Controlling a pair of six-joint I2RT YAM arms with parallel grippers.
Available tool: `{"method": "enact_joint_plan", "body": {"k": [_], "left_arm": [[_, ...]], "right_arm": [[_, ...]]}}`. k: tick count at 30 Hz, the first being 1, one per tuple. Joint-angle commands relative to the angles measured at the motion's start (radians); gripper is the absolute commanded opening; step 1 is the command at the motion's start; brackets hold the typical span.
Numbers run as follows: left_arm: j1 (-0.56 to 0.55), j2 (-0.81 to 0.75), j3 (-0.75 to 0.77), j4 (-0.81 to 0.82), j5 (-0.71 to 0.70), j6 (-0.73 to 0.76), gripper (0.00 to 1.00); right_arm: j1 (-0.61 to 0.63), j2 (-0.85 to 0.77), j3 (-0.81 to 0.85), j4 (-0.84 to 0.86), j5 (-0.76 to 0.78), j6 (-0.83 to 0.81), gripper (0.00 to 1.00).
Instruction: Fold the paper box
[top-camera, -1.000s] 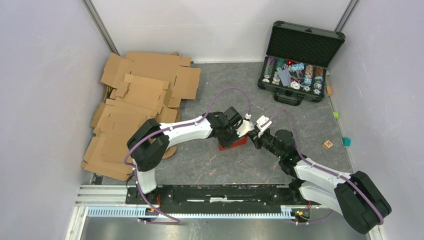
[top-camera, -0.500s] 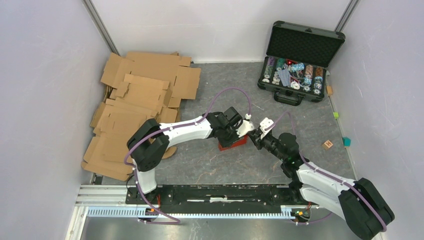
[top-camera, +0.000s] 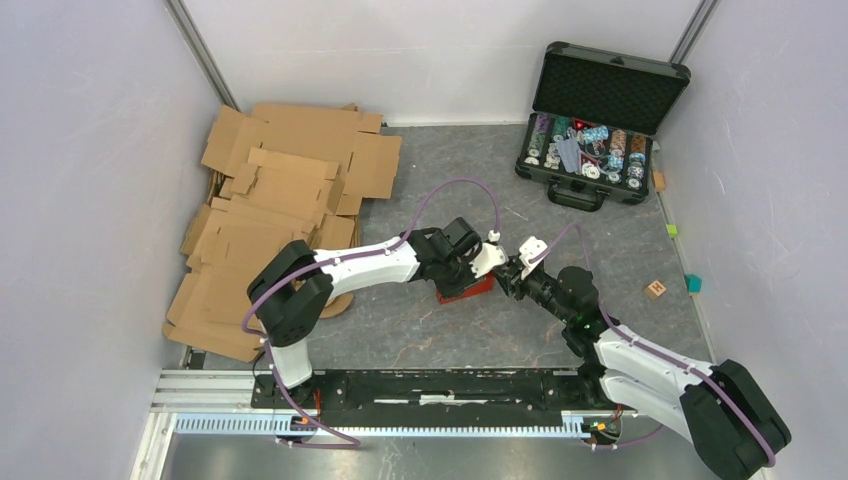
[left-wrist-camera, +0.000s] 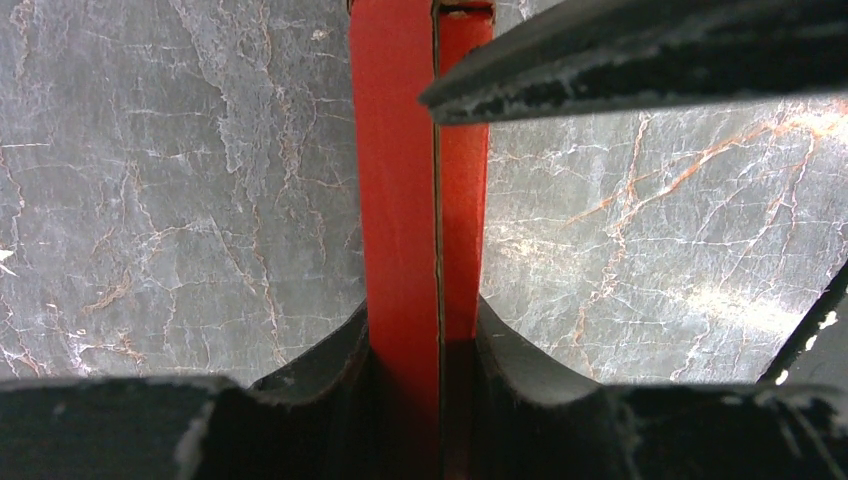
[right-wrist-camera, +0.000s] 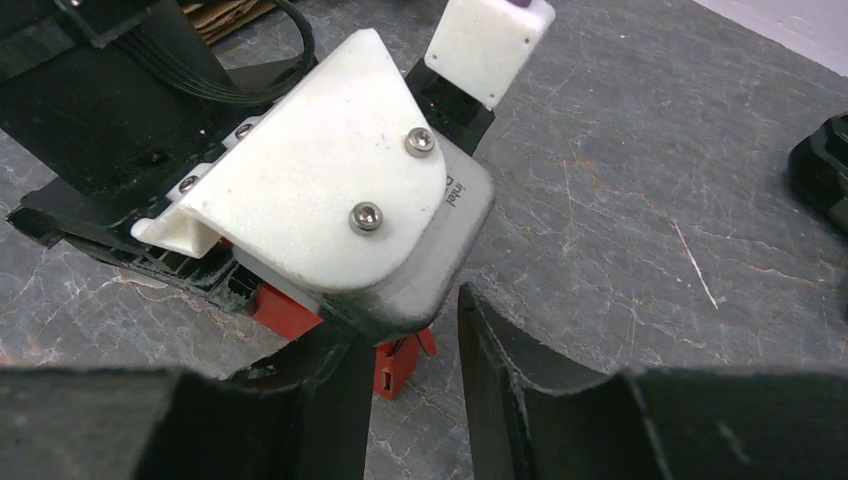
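Observation:
The red paper box (top-camera: 470, 292) sits on the grey marble table between both arms, mostly hidden under the left wrist. My left gripper (top-camera: 463, 279) comes down on it from above. In the left wrist view a red doubled wall of the paper box (left-wrist-camera: 400, 200) runs up between the left gripper (left-wrist-camera: 425, 335) jaws, which are shut on it. My right gripper (top-camera: 509, 279) is just right of the box, open. In the right wrist view only a red corner of the paper box (right-wrist-camera: 395, 368) shows below the left wrist, and nothing is between the right gripper (right-wrist-camera: 408, 322) jaws.
Flat brown cardboard sheets (top-camera: 280, 200) are piled at the back left. An open black case of poker chips (top-camera: 595, 130) stands at the back right. A small wooden cube (top-camera: 656, 289) and a teal block (top-camera: 694, 284) lie near the right wall. The left wrist's white camera mount (right-wrist-camera: 330, 180) is close before the right gripper.
My right gripper has gone from shut to open and drawn back slightly from the box. The left gripper keeps its hold and place.

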Motion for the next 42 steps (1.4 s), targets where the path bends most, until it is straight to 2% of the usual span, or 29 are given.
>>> {"method": "enact_joint_plan", "body": {"k": [1, 16, 20, 31, 42], "left_arm": [[-0.019, -0.005, -0.039, -0.026, 0.063, 0.007, 0.32], [-0.018, -0.073, -0.100, 0.082, 0.078, -0.006, 0.38], [-0.016, -0.090, -0.121, 0.114, 0.100, -0.006, 0.44], [-0.010, -0.127, -0.164, 0.211, 0.107, -0.031, 0.43], [0.000, -0.188, -0.225, 0.338, 0.143, -0.069, 0.44]], "right_arm": [[0.002, -0.002, 0.004, -0.009, 0.007, -0.016, 0.39], [0.002, 0.042, 0.000, -0.005, -0.016, 0.005, 0.34], [0.002, 0.051, 0.000, -0.005, -0.018, 0.005, 0.33], [0.002, 0.075, 0.005, 0.014, -0.044, 0.020, 0.31], [0.002, 0.068, 0.003, 0.018, -0.069, 0.019, 0.21]]}}
